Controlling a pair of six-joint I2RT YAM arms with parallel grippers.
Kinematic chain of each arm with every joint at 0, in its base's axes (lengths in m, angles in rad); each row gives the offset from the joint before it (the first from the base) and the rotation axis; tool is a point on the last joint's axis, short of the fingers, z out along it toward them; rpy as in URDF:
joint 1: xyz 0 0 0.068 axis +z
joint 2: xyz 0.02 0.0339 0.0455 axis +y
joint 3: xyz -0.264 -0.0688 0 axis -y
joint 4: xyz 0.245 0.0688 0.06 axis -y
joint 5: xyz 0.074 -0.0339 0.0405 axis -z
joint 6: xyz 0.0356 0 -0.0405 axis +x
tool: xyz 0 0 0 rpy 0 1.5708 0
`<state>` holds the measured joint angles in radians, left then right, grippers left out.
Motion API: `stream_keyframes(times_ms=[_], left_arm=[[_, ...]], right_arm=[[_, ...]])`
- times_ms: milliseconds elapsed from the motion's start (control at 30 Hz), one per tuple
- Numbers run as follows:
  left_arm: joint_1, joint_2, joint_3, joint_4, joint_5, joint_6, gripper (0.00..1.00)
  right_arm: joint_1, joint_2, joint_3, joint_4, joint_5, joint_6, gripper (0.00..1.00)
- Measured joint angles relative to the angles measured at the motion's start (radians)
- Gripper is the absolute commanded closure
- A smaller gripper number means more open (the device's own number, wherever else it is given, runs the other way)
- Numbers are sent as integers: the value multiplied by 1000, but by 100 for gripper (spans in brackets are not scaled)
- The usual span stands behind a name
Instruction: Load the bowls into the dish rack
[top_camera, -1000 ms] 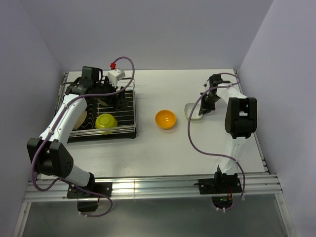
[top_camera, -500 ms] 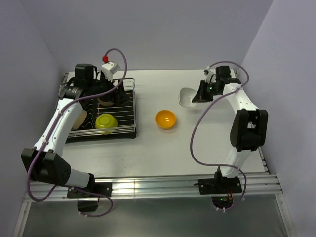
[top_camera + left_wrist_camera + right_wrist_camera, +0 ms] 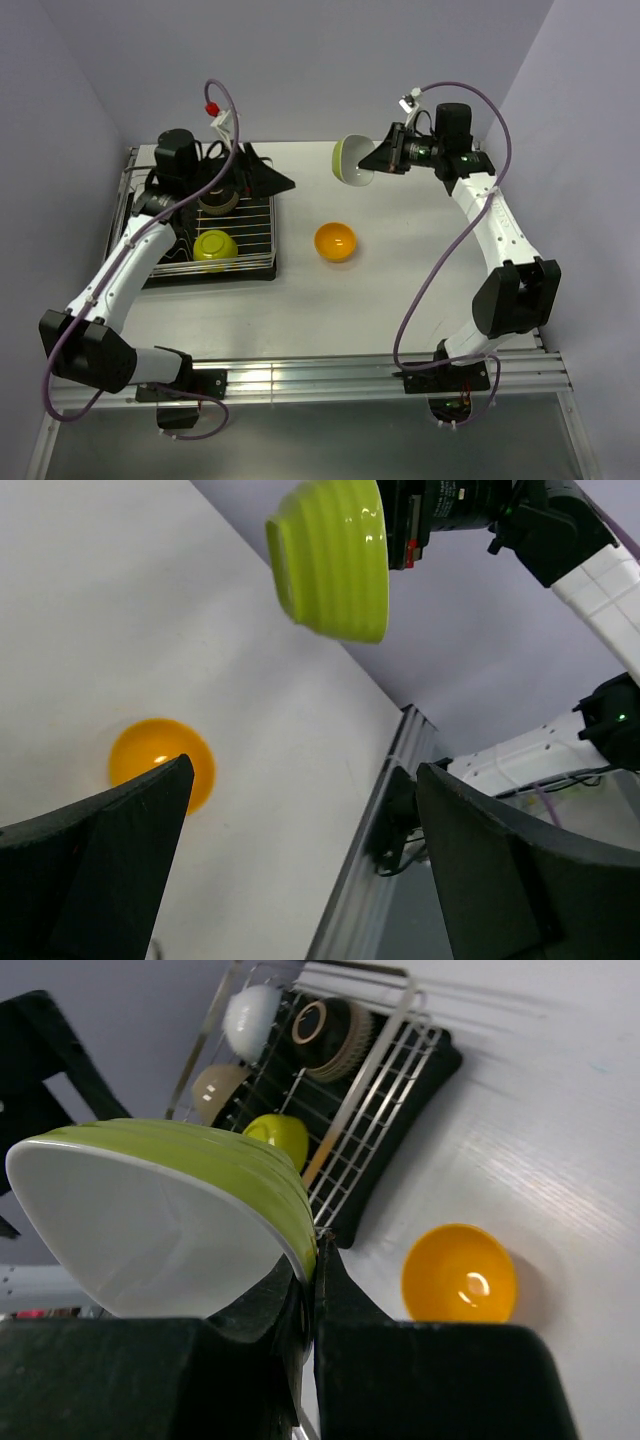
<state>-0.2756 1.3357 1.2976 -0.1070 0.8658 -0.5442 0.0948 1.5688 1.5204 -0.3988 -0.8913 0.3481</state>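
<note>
You are working on a white table [image 3: 300, 300] enclosed by pale lilac walls. At its 9 o'clock side, the dish rack [image 3: 255, 235] carries a lime bowl [image 3: 214, 248] and a black bowl [image 3: 217, 200]. Your right wrist view adds a white bowl [image 3: 250, 1012] and a pale bowl [image 3: 215, 1085]. Your left gripper [image 3: 268, 175] hangs at the rack's 1 o'clock corner, fingers spread wide with nothing between them. The orange bowl [image 3: 335, 241] lies mid-table, at 3 o'clock of the rack. At its 12 o'clock, your right gripper [image 3: 385, 160] pinches the rim of a green-and-white bowl [image 3: 352, 162], which is airborne and tipped on its side. From above, your left arm largely hides the rack's left-hand bowls.
</note>
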Motion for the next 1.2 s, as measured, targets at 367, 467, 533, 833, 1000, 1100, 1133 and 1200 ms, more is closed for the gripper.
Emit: stream_keyframes(times_ms=[367,467,533,833,1000,1100,1133,1200], left_arm=[[-149,0,-106,176,-35,-264,0],[-158,1,-109,207,-45,-298,1],[-164,1,-109,226,-51,-312,1],[-173,1,-109,240,-52,-317,14],[-176,2,-109,240,-58,-314,11],[-179,2,-109,238,-66,-310,19],[-180,2,-109,237,-68,-309,21],[-181,2,-109,237,-71,-306,23]], right_arm=[[166,-34,0,-15,-31,-51,100],[196,-42,0,-30,-26,-74,100],[206,-42,0,-38,-26,-82,100],[220,-42,0,-45,-11,-98,100],[226,-42,0,-55,-10,-103,100],[228,-42,0,-60,-8,-104,100],[229,-42,0,-60,-7,-105,100],[229,-42,0,-60,-7,-106,100]])
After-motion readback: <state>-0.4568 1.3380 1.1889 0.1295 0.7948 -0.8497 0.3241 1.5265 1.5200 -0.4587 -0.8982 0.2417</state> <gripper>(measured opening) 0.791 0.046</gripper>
